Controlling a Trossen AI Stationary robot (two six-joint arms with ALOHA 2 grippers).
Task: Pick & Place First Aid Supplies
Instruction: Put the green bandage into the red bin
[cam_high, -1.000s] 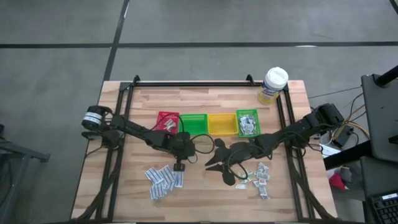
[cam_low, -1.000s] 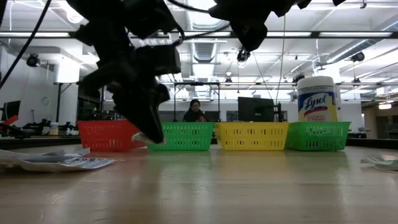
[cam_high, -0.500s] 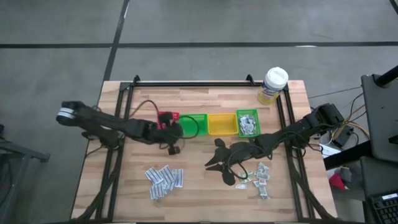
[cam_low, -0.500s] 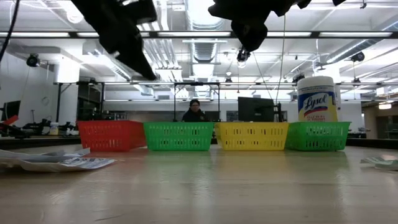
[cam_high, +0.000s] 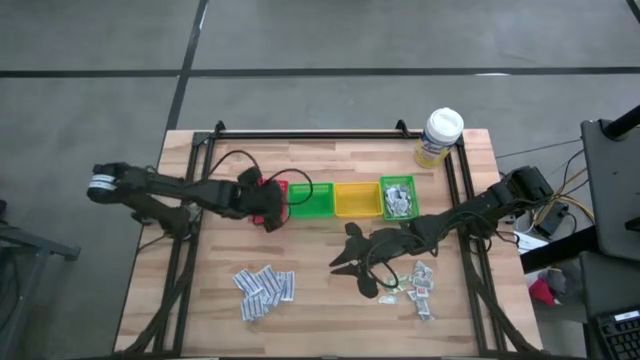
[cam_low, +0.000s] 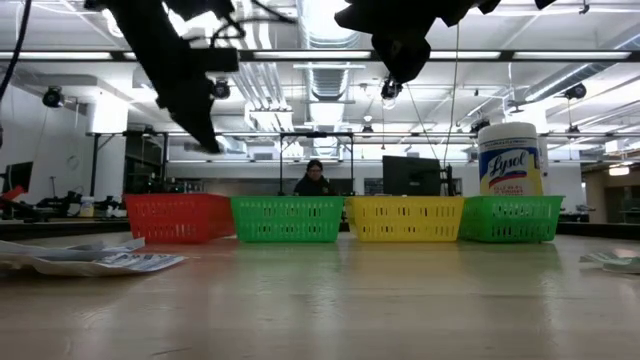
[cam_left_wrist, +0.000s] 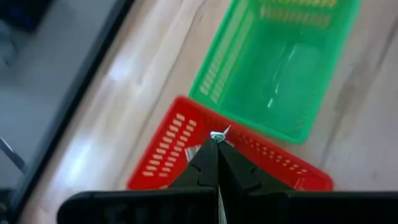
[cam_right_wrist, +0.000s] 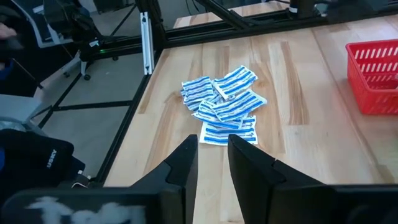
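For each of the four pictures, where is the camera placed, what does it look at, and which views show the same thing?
High view: above the table, looking straight down; both arms show.
Low view: at table height, facing the row of bins; arms hang from above.
Left wrist view: above the red bin; the left gripper is shut on a small sachet.
Right wrist view: faces the white-blue sachets past the open right gripper.
Shared: the red bin shows in all four views.
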